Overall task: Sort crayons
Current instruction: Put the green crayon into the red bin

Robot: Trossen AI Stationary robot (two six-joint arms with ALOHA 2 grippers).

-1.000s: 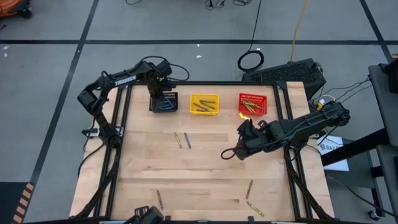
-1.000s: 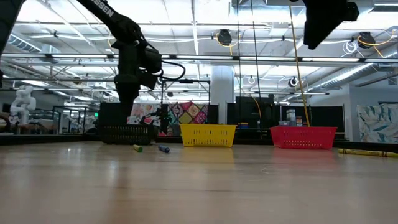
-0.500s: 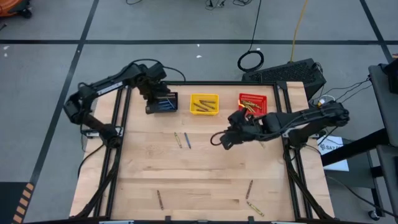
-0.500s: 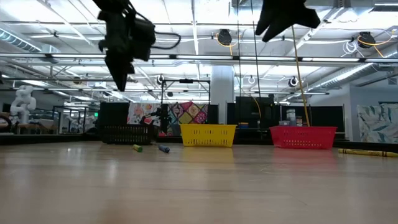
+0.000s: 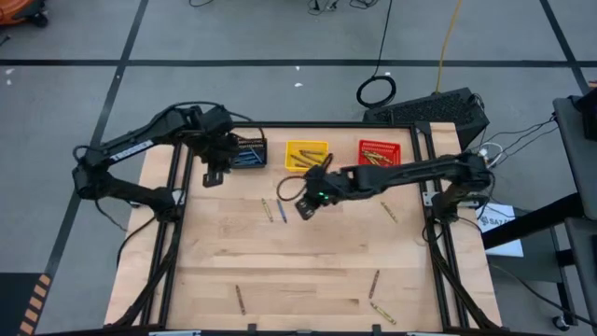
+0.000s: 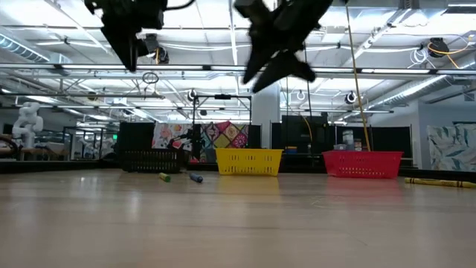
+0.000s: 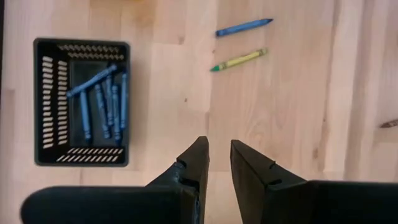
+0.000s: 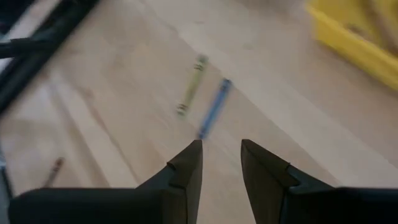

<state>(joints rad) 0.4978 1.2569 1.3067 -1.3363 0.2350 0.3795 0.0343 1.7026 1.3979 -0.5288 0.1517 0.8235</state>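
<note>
Sorting is judged largely done (bins filled), yet a blue crayon [image 5: 280,211] mid-table and others remain loose; both grippers are parted, empty.

Three bins [image 5: 306,156] stand along the table's [image 5: 308,271] far edge, crayons [image 5: 273,210] before them.

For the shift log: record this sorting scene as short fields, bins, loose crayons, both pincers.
black bin: blue crayons inside
yellow bin: brown crayons inside
red bin: crayons inside
loose pair: blue crayon beside yellow-olive crayon, mid-table
other loose crayons: several near the table's front edge and right side
left pincer: open, empty, raised beside black bin
right pincer: open, empty, raised near the loose pair
</note>
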